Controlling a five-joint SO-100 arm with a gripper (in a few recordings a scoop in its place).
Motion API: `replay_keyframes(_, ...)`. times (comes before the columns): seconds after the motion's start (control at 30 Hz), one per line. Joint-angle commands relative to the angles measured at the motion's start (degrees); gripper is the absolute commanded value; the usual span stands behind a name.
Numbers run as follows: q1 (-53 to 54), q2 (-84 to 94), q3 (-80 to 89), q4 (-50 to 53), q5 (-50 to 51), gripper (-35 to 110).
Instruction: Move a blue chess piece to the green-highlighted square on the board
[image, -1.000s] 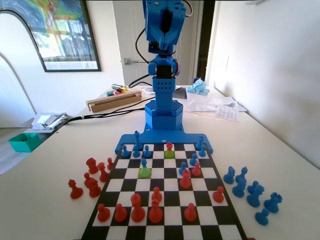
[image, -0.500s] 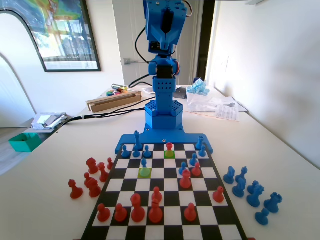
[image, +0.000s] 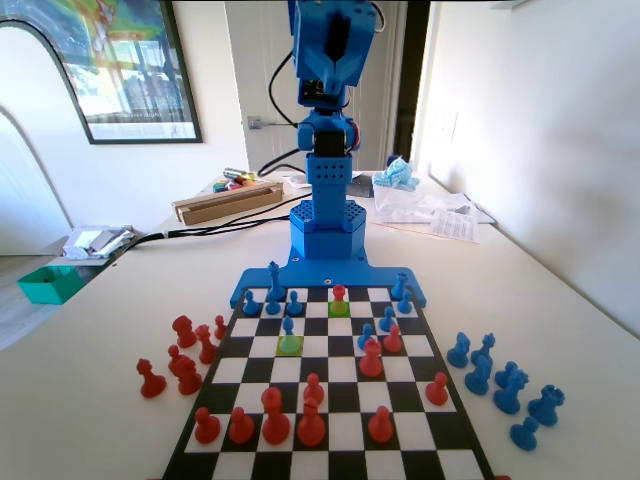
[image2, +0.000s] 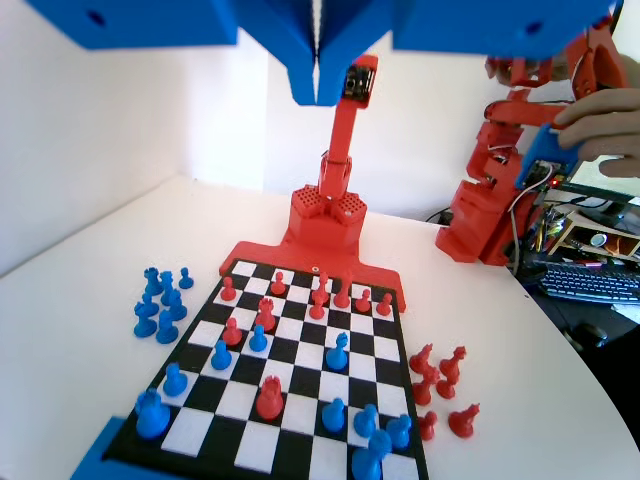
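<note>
Pawn (image: 288, 327) stands on the yellower square (image: 290, 345), far left in the fixed view. The green square (image: 339, 310), diagonally far-right, holds a red rook (image: 339, 294). The claw (image2: 318, 88) hangs high, closed and empty. The reach seems not yet begun; next it should open and descend over the pawn.

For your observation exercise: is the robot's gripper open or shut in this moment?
Shut. In the wrist view the gripper hangs high above the board, its two jaws pressed together along a thin seam, holding nothing.

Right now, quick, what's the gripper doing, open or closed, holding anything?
Gripper: closed, jaws pressed together with nothing between them, raised high above the board.
</note>
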Motion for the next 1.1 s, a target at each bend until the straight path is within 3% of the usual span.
replay_keyframes(0.0,-1.6,-3.3,-4.7,-0.3,-1.2,1)
replay_keyframes(0.53,-3.5,-37.5,-16.8,3.8,-16.2,1)
replay_keyframes(0.8,3.0,-56.3,-26.3,6.4,-28.7,1)
replay_keyframes(1.07,9.8,-67.6,-22.4,1.4,-40.6,1)
